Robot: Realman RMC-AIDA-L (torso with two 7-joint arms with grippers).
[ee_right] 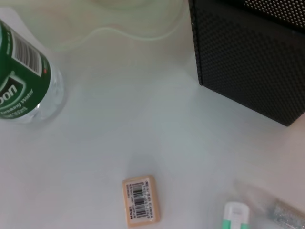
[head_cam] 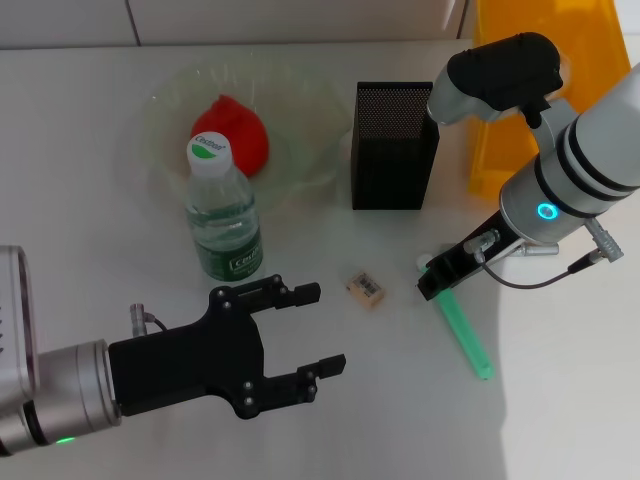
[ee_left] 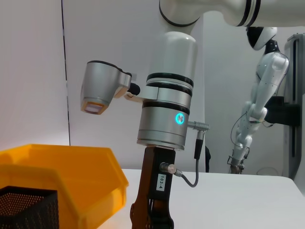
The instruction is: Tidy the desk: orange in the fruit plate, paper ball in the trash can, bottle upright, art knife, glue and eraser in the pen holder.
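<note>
A: Which item is in hand, and where does it lie?

B: Judged from the layout, the green translucent stick with a white end (glue or art knife; which cannot be told) [head_cam: 466,334]. It lies flat on the white desk [head_cam: 90,200], in front of the tall square black mesh pen holder [head_cam: 393,146]. The right gripper [head_cam: 437,280] is at the stick's upper end; whether its jaws are spread or closed cannot be told.

A: And the stick's long axis?

B: It runs diagonally, from the gripper's tip toward the robot and to its right. The holder stands beyond the gripper, up and to the left in the head view.

A: The small tan rectangular eraser with a barcode label [head_cam: 365,287]?

B: Flat on the desk, just left of the right gripper and ahead of the left gripper [head_cam: 310,330], whose black jaws are spread and empty. The two arms look about equally near.

A: The rest?

B: The clear green-labelled bottle [head_cam: 222,212] stands upright; the red-orange lumpy orange sits in the pale green glass fruit plate [head_cam: 300,160].
</note>
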